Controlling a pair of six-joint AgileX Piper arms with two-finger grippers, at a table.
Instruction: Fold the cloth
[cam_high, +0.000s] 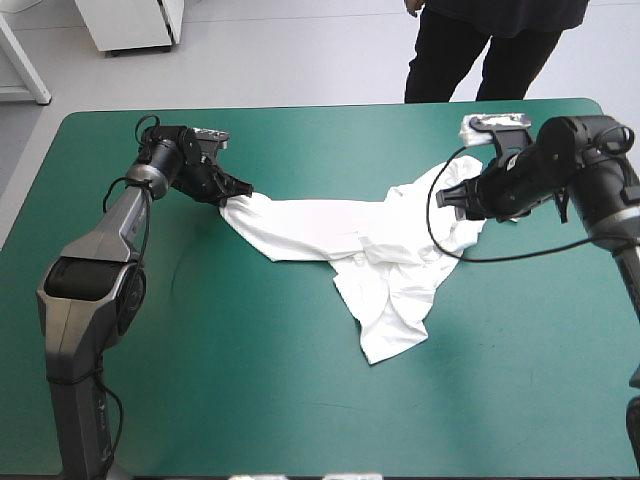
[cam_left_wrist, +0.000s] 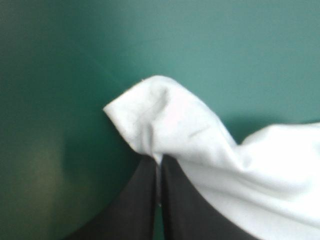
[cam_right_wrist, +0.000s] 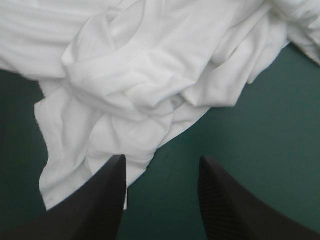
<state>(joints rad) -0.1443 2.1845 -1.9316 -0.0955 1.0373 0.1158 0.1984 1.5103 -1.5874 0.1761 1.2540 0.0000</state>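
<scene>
The white T-shirt (cam_high: 365, 245) lies crumpled and stretched across the middle of the teal-green table. My left gripper (cam_high: 232, 192) is shut on the T-shirt's left end, and a pinched fold (cam_left_wrist: 160, 117) sticks out past the black fingers (cam_left_wrist: 142, 200). My right gripper (cam_high: 452, 198) hovers over the T-shirt's right part, open, with its fingers (cam_right_wrist: 102, 192) apart. In the right wrist view the T-shirt (cam_right_wrist: 150, 65) lies bunched just ahead of the fingers, one edge reaching under one finger. Between them show the table cover and, beside the left finger, a bit of the T-shirt.
The bare teal-green cover (cam_high: 250, 380) spreads in front of the T-shirt and to its left. The table's far edge (cam_high: 330, 108) runs close behind both grippers.
</scene>
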